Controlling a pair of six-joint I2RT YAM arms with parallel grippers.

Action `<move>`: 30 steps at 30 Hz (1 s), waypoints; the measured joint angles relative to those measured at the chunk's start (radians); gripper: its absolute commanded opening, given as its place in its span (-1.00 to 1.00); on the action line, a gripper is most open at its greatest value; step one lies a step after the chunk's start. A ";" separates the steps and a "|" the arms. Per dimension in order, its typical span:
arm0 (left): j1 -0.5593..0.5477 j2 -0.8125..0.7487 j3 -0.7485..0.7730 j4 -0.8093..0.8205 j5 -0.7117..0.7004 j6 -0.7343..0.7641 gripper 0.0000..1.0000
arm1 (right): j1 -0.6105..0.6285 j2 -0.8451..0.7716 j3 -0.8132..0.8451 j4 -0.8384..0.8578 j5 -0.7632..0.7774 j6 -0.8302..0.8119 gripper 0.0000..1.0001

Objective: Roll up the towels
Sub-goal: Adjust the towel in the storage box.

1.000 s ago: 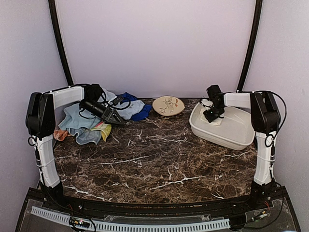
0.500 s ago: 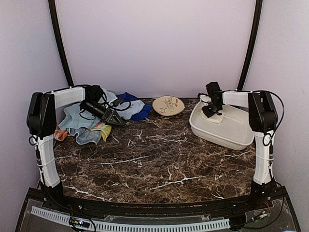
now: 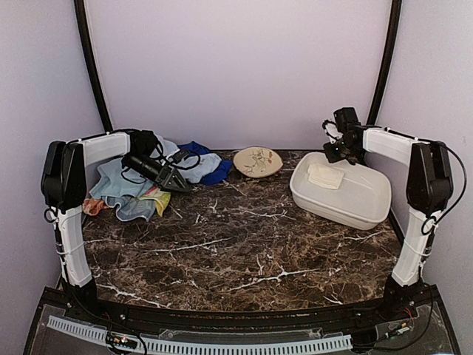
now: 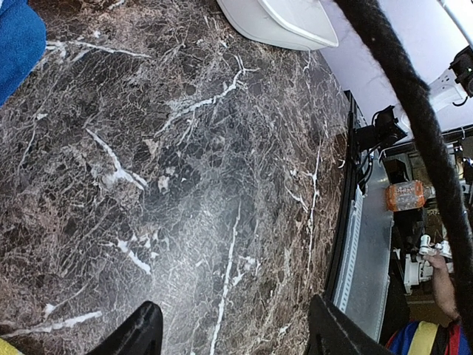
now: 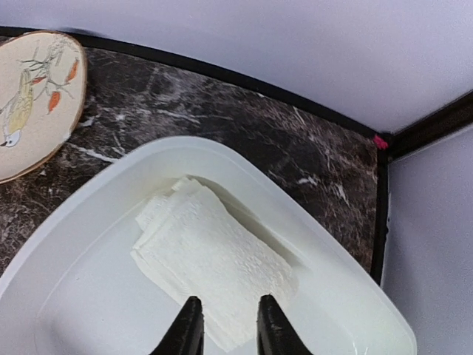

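Hovering over what, your right gripper (image 5: pixel 228 329)?

— Over the white tub (image 3: pixel 369 211), far right of the marble table (image 3: pixel 244 251). My fingers stand slightly apart with nothing between them. The folded cream towel (image 5: pixel 214 270) lies in the tub beneath.

— And your left gripper (image 4: pixel 236 333)?

— Fingers wide apart, empty, just beside the loose heap of towels (image 3: pixel 129 188) at far left: light blue, royal blue and yellow. The patterned plate (image 3: pixel 258 161) sits between heap and tub.
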 measured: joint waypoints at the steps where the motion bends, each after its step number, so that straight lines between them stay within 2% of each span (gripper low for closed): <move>1: 0.000 0.000 0.000 0.000 0.000 0.002 0.39 | -0.011 -0.010 -0.021 0.000 0.008 0.020 -0.68; 5: 0.000 0.000 0.000 -0.001 -0.001 0.002 0.39 | -0.083 -0.013 -0.108 -0.011 0.032 0.091 -0.83; 9: 0.000 0.000 0.004 0.000 -0.001 0.002 0.39 | -0.143 -0.008 -0.158 -0.043 0.066 0.135 -0.86; 14: 0.000 0.000 0.006 -0.001 -0.001 0.002 0.39 | -0.148 0.034 -0.156 -0.047 0.077 0.158 -0.91; 23: 0.000 0.000 0.034 -0.011 -0.011 0.002 0.39 | -0.145 0.236 0.022 -0.065 0.027 0.174 -0.95; 28: 0.000 0.000 0.036 -0.012 -0.016 0.002 0.39 | -0.148 0.269 0.096 -0.074 -0.018 0.182 -0.95; 30: 0.000 0.000 0.036 -0.012 -0.017 0.002 0.39 | -0.149 0.269 0.107 -0.077 -0.025 0.185 -0.89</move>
